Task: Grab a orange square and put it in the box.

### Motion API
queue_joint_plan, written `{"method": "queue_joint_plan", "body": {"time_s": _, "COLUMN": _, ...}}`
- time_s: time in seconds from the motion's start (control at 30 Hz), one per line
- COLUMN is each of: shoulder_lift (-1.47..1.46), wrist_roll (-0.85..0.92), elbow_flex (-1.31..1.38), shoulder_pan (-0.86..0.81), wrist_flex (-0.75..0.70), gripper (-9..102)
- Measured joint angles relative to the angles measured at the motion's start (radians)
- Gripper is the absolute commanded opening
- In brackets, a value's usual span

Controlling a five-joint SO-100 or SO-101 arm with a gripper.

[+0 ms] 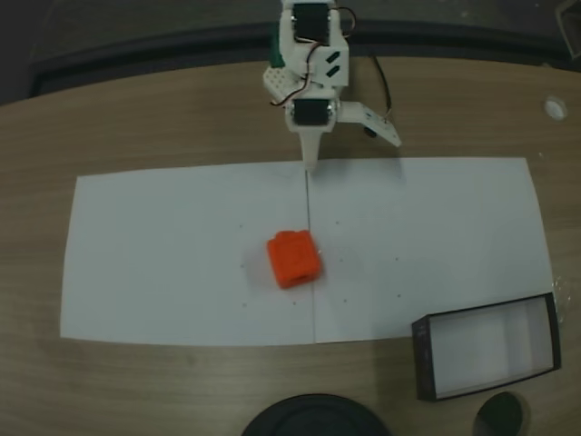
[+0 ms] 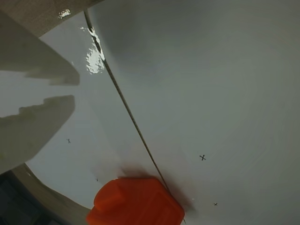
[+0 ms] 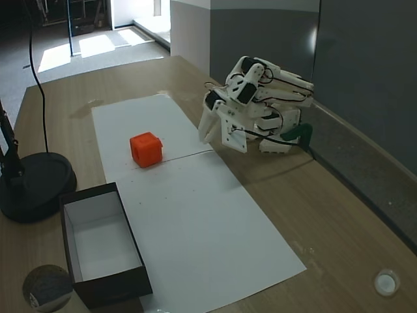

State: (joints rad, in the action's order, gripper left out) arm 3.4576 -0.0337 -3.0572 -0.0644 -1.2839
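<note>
**Cube untouched, arm folded at the far edge: where the pick could slip**

The gripper point(image 1: 310, 163) sits low at the far edge of the paper, its white fingers point(image 2: 40, 119) slightly parted in the wrist view and holding nothing. The orange square point(image 1: 293, 258) lies near the middle of the white paper sheets point(image 1: 182, 254), just left of the seam between them in a fixed view, well apart from the gripper. The box point(image 1: 486, 357) stands at the near right corner of the paper in that same view, empty, its white floor bare.

Likely trouble, as I judge it:
- The cube lies turned at an angle to the arm, so the jaws could meet its corners rather than flat faces and twist it out.
- The paper looks glossy; a finger that nudges the cube may push it along rather than trap it.
- The box walls are thin and the box is unweighted, so a low carry could clip the rim and shove it.
- The round black stand base point(image 3: 29, 186) sits just beside the box and could be hit on a wide swing.

The surface is a wood-grain table point(image 3: 339, 215). A grey wall panel point(image 3: 365, 72) runs along one side, and a sunlit floor patch point(image 3: 98, 45) shows beyond the table's far end.
</note>
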Motion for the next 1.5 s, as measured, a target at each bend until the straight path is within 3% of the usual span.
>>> {"method": "queue_joint_plan", "body": {"time_s": 1.37, "shoulder_lift": 0.0, "wrist_roll": 0.0, "elbow_flex": 0.0, "shoulder_pan": 0.006, "wrist_flex": 0.0, "gripper": 0}}
{"method": "queue_joint_plan", "body": {"time_s": 1.5, "shoulder_lift": 0.0, "wrist_roll": 0.002, "elbow_flex": 0.0, "shoulder_pan": -0.009, "wrist_flex": 0.123, "gripper": 3}}
